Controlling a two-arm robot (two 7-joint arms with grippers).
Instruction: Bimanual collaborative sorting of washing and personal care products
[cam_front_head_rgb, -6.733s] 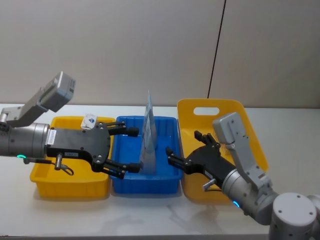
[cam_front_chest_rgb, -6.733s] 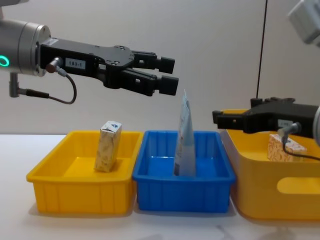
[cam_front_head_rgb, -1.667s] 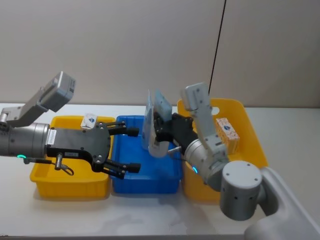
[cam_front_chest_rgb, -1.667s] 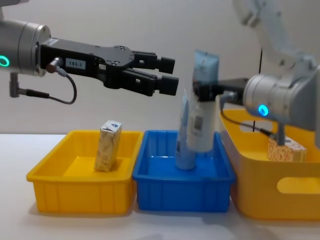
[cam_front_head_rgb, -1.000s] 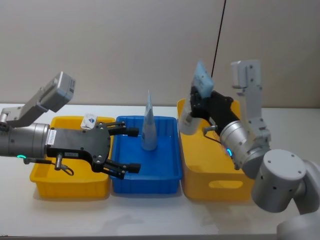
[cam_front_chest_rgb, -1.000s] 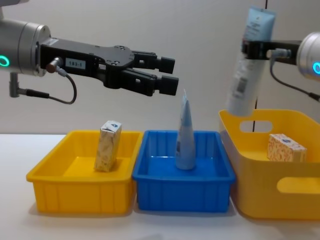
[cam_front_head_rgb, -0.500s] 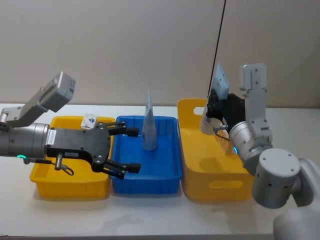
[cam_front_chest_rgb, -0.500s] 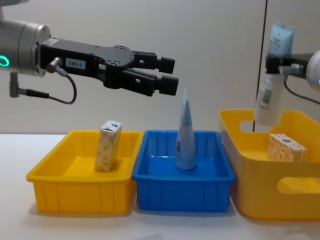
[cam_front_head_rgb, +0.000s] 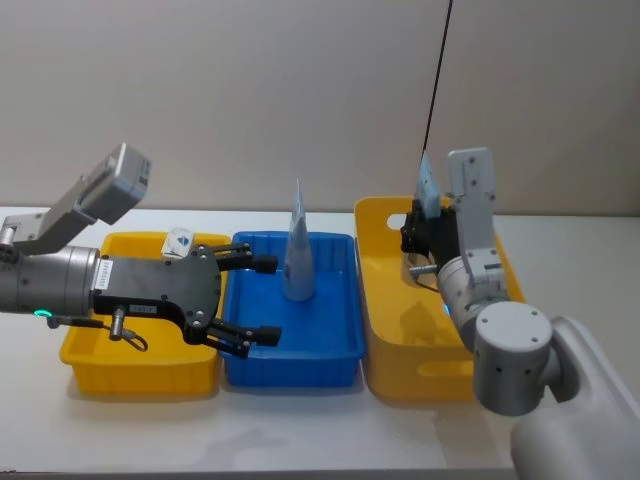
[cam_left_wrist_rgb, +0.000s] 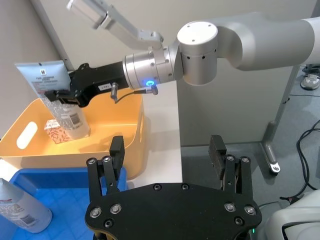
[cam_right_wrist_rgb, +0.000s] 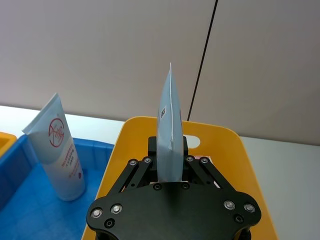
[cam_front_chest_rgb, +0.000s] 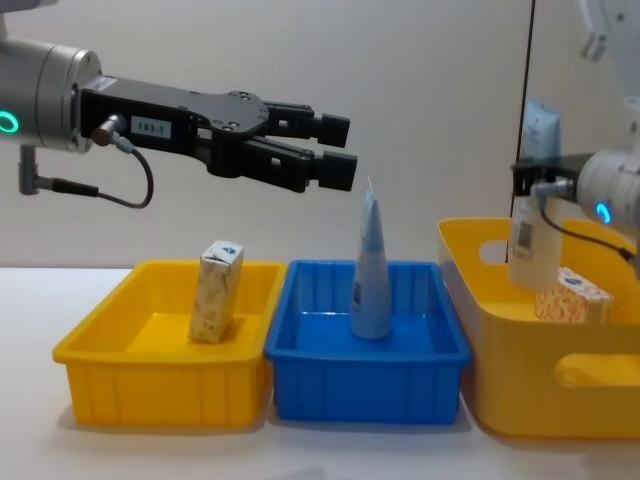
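Over the large yellow basket (cam_front_chest_rgb: 560, 385) on the right, a pale-blue tube (cam_front_chest_rgb: 528, 235) hangs upright, cap end down inside the basket walls, clamped in the right claw (cam_front_chest_rgb: 527, 177). Just beside its lower end lies a floral carton (cam_front_chest_rgb: 572, 295) on the basket floor. A second tube (cam_front_chest_rgb: 370, 265) stands cap-down, alone in the blue bin (cam_front_chest_rgb: 368, 375) in the middle. Another floral carton (cam_front_chest_rgb: 216, 292) stands upright in the small yellow bin (cam_front_chest_rgb: 160, 375) on the left. The left claw (cam_front_chest_rgb: 335, 150) hovers above the boundary of the yellow and blue bins, its fingers apart and holding nothing, well clear of both items below.

As for progress, the sorting looks partly done: one carton and one tube sit in separate bins, while the basket holds a carton and the gripped tube is not yet set down anywhere. All three containers rest side by side on the white tabletop (cam_front_head_rgb: 300, 430).
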